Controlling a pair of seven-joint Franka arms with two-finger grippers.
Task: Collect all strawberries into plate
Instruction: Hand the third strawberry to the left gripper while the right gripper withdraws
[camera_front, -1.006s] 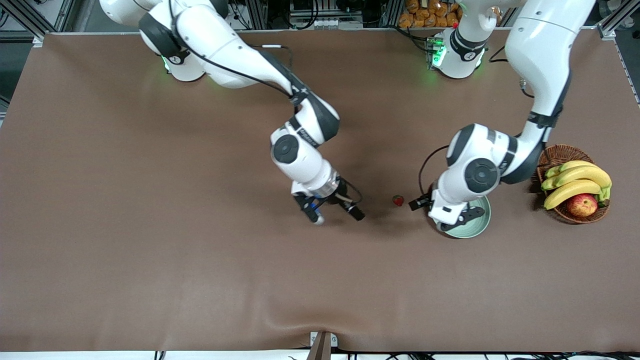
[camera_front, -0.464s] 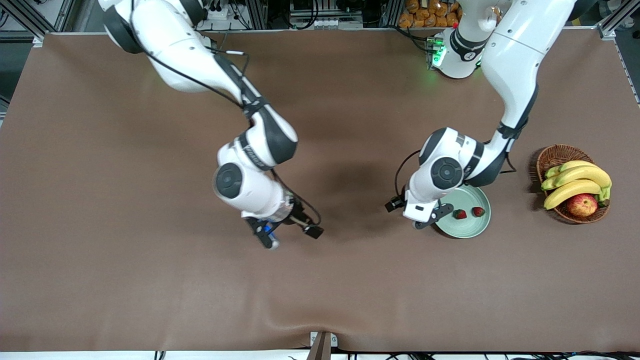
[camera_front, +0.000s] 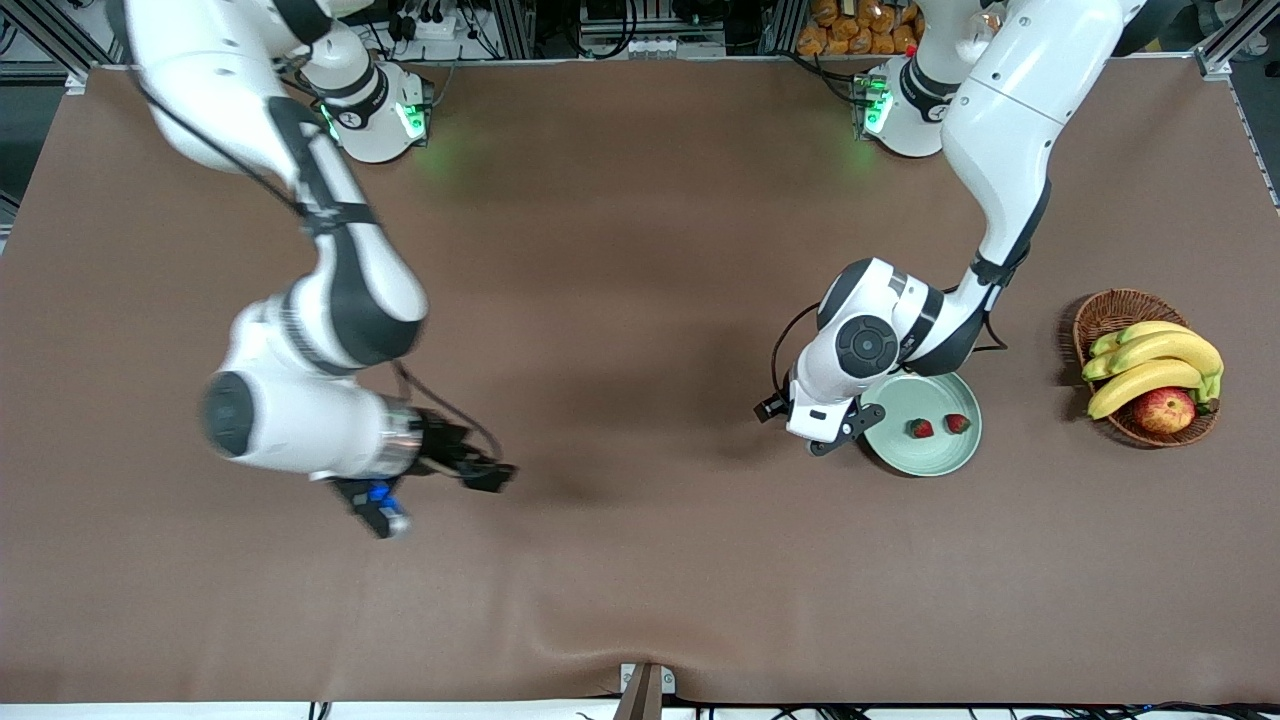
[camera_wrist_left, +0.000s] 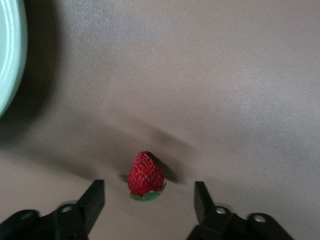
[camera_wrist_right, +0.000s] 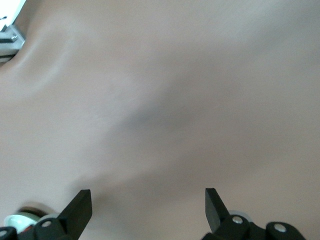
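Left gripper (camera_wrist_left: 145, 200) fingers open astride a strawberry (camera_wrist_left: 145, 176) on the counter (camera_front: 640, 560) beside the mint-green plate (camera_front: 925, 458), two strawberries (camera_front: 920, 428) on it, right gripper (camera_front: 440, 495) open over bare counter.

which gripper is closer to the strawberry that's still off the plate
Left. The left gripper straddles the loose strawberry on the table beside the plate, fingers apart. The right gripper hangs open over bare table toward the right arm's end.

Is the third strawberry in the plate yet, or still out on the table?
Still out. It lies on the table between the left gripper's open fingers, beside the plate, which holds two strawberries.
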